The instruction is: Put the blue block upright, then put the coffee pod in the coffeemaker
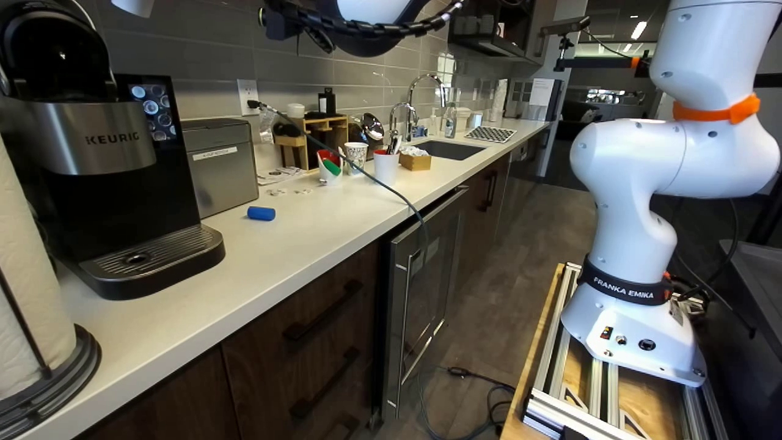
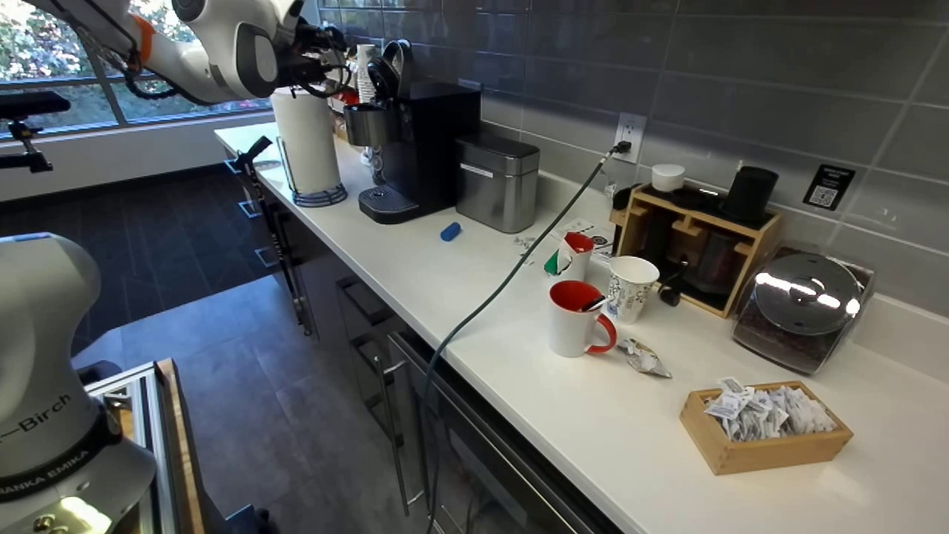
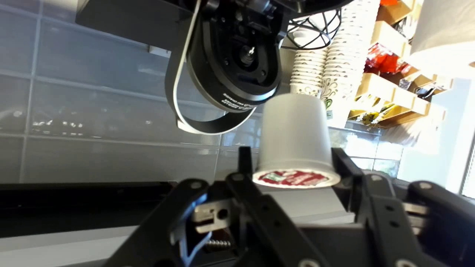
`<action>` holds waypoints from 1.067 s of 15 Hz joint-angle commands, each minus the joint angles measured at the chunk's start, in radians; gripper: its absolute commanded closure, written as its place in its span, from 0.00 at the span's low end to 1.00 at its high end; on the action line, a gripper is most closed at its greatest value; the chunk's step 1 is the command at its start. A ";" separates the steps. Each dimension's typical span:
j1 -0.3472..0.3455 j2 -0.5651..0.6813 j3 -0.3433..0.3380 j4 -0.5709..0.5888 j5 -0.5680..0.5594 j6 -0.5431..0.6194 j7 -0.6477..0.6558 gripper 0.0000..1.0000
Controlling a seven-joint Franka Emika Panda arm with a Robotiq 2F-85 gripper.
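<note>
Looks like the loading step, end effector [image 3: 293, 161] pinching the coffee pod [image 3: 295, 137]. Next it probably needs centering over the Keurig coffeemaker [image 1: 101, 143], then lowering.

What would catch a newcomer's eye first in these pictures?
Most likely the big white arm standing beside the kitchen counter, then the black coffee machine on that counter, its top open. The wrist view shows a pale coffee pod pinched between dark fingers. A bright blue block also stands out, lying on its side on the counter near the grey metal box.
</note>
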 commanded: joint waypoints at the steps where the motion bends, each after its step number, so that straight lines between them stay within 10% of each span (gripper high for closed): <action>1: -0.254 -0.014 0.277 0.002 0.033 0.004 0.008 0.71; 2: -0.140 -0.007 0.158 0.001 0.011 -0.004 0.003 0.46; 6: -0.244 -0.007 0.262 0.005 0.019 -0.003 0.004 0.46; 7: -0.246 -0.007 0.263 0.005 0.019 -0.003 0.004 0.71; 8: -0.432 -0.021 0.463 0.003 0.027 -0.020 -0.005 0.71; 10: -0.532 -0.020 0.582 -0.006 0.030 -0.026 0.004 0.71; 11: -0.444 -0.006 0.485 -0.002 -0.045 -0.033 0.093 0.71; 14: -0.496 0.027 0.530 0.011 -0.073 -0.068 0.167 0.71; 15: -0.658 0.026 0.715 0.010 0.019 -0.083 0.090 0.71; 16: -0.704 0.042 0.759 0.024 0.035 -0.106 0.095 0.71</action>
